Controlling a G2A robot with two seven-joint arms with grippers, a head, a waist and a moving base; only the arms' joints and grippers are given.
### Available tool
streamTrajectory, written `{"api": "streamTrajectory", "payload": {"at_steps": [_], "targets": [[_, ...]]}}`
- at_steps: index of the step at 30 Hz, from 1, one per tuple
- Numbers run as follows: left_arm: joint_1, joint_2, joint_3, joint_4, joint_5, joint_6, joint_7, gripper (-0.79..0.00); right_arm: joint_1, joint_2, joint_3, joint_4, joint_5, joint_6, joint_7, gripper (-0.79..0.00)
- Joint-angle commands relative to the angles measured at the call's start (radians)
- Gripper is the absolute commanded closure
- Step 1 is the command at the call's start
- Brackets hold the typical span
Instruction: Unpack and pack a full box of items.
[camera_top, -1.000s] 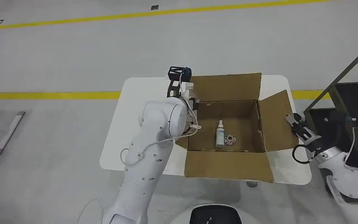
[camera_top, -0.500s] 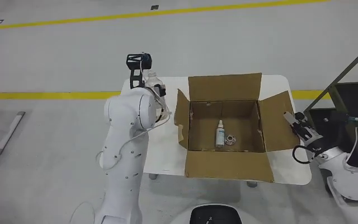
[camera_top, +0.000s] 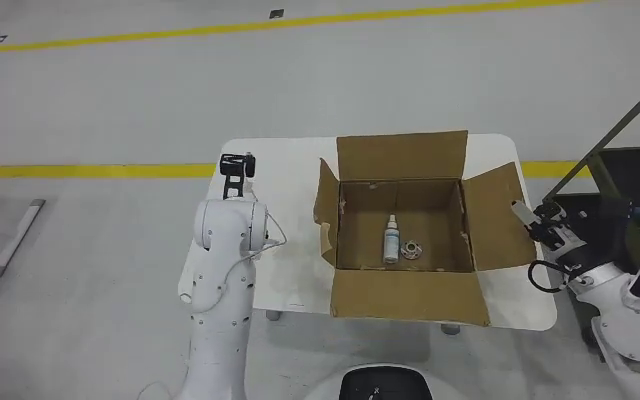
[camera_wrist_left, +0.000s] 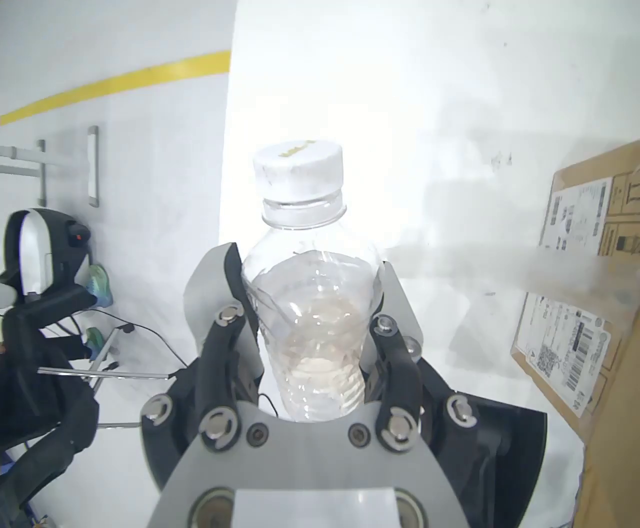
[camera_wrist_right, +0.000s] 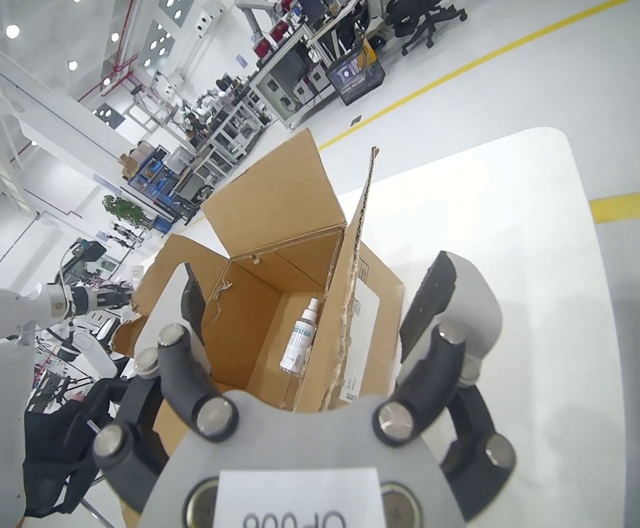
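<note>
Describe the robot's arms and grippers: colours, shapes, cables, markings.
Both arms are smooth, rounded white shells; the left arm carries a thin white cable, the right arm a black cable loop. The left gripper and right gripper match: two light-grey fingers with black pads, black linkages with silver bolts, and a grey base plate with a white label.

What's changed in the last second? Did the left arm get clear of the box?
Yes. The left gripper, shut on the clear bottle, swung from the box's left wall out to the table's left edge. Nothing was let go. The right gripper opened by the right flap; the spray bottle and small round part still lie in the box.
</note>
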Motion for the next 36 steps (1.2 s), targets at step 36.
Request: {"api": "streamTrajectory", "payload": {"at_steps": [36], "targets": [[0.083,-0.024,0.105,0.285,-0.034,0.057,0.071,0.000,-0.079,-0.007,0.022,-0.047,-0.130,-0.068,-0.106,-0.785]]}}
